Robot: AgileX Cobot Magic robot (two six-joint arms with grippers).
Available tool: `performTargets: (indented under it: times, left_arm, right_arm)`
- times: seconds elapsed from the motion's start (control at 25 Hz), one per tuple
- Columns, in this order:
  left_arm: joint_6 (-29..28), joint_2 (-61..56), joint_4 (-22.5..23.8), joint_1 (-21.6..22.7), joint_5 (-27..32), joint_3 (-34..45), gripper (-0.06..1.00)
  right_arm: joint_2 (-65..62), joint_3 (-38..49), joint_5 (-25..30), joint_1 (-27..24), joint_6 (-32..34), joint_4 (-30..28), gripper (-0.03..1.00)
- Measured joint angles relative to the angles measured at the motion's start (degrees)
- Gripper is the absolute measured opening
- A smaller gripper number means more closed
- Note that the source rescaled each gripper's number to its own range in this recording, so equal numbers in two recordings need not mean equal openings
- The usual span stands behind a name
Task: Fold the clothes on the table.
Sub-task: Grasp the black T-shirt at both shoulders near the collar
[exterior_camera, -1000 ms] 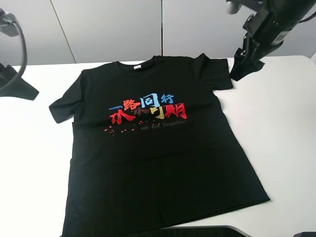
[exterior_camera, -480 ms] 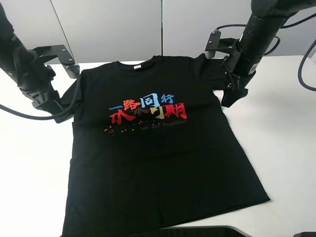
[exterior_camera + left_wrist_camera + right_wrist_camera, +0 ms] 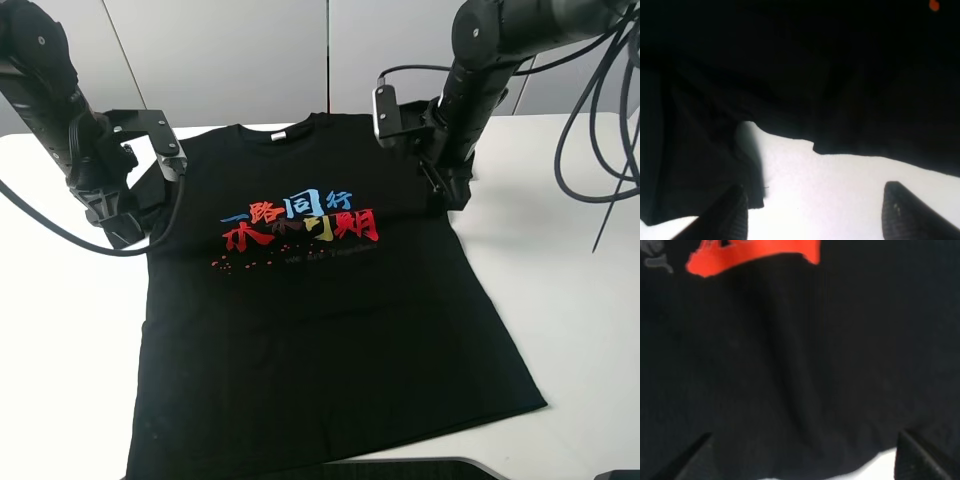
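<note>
High exterior view: You have the black T-shirt (image 3: 320, 330) lying flat and face up on the white bench (image 3: 580, 300), collar toward the grey wall panels (image 3: 230, 60), hem at the near edge. Its printed characters (image 3: 300, 222) in red, blue and yellow run across the chest. The left end effector (image 3: 125, 225) is low at the sleeve on the left of this view, and the arm hides most of that sleeve. The right end effector (image 3: 450, 190) is low at the opposite sleeve, near the armpit. You cannot read the jaw gaps from here.

Left wrist view: The left end effector (image 3: 820, 215) stands wide, with bare bench (image 3: 840, 185) between its tips. One of the fingertips (image 3: 732, 217) sits right at the sleeve edge of the T-shirt (image 3: 815, 75). The other is over white bench, apart from the cloth. Nothing is gripped.

Right wrist view: The right end effector (image 3: 807, 462) also stands wide, fingertips (image 3: 925, 460) at the frame corners. Black T-shirt (image 3: 815, 365) fills the space between them, with a red piece of the printed characters (image 3: 750, 255) beyond. A sliver of bench (image 3: 880, 462) shows at the cloth's edge. You cannot tell whether the tips touch the cloth.
</note>
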Motion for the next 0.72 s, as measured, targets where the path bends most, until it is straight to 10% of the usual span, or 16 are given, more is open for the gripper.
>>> performTargets:
  times: [0.72]
  left_arm:
    - [1.0, 6.9, 0.3, -1.7, -4.7, 0.0, 0.75]
  right_arm:
    - [4.8, 0.0, -4.1, 1.1, 4.4, -6.7, 0.64]
